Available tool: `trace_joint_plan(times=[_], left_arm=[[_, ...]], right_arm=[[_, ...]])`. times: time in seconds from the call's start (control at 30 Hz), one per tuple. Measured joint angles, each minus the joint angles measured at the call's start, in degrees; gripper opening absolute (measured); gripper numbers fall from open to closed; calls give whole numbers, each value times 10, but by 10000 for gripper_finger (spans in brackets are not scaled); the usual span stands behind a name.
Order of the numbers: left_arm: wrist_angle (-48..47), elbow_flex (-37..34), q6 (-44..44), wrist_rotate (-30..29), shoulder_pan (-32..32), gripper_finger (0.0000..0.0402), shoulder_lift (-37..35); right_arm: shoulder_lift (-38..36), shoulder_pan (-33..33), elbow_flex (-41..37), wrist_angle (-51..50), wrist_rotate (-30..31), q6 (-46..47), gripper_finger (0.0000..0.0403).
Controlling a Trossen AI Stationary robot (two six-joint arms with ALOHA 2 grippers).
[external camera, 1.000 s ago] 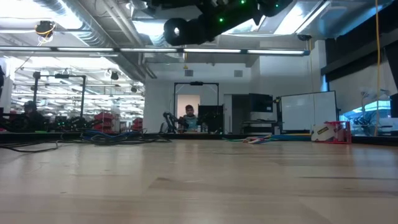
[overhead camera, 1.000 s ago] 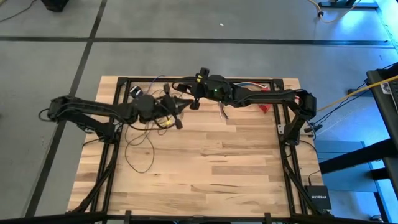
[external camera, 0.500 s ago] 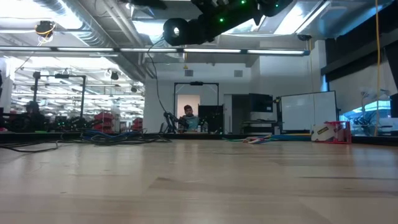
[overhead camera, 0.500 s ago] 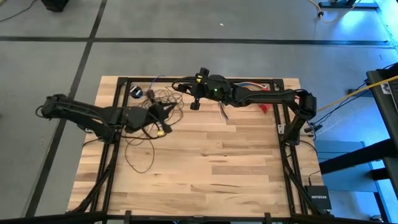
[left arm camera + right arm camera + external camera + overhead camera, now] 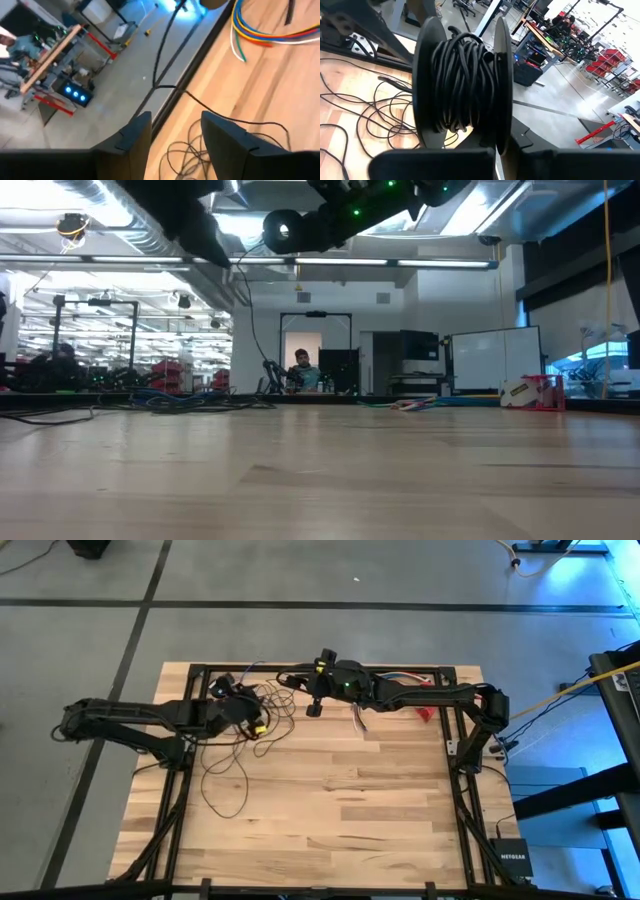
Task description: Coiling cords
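We see the cords (image 5: pixel 232 745) lying in loose dark loops on the left half of the table (image 5: pixel 330 800), tangled thickest near the far left corner and trailing one long loop toward the near side. The left pincer (image 5: pixel 252 718) sits right over that tangle, and in its wrist view its two fingers (image 5: pixel 226 142) stand spread with nothing between them, while strands of cord lie on the wood just beyond the tips. The right pincer (image 5: pixel 313 690) hovers at the far edge, near the middle, just beside the tangle's right side. It is pressed together on a black spool (image 5: pixel 462 85) wound thick with cord, and from there the wire runs down to the loops on the table.
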Motion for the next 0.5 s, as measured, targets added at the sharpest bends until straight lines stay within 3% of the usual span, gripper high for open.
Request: trace_joint_plan(times=[0.17,0.33,0.5], left_arm=[[152,-107,56,15,33,155,-77],[349,-214,66,210,110,145,-147],[410,-257,17,331,180,143,-139]], right_arm=[[0,0,0,-7,2,-2,5],[0,0,0,-4,2,-5,4],[0,0,1,4,3,-8,5]])
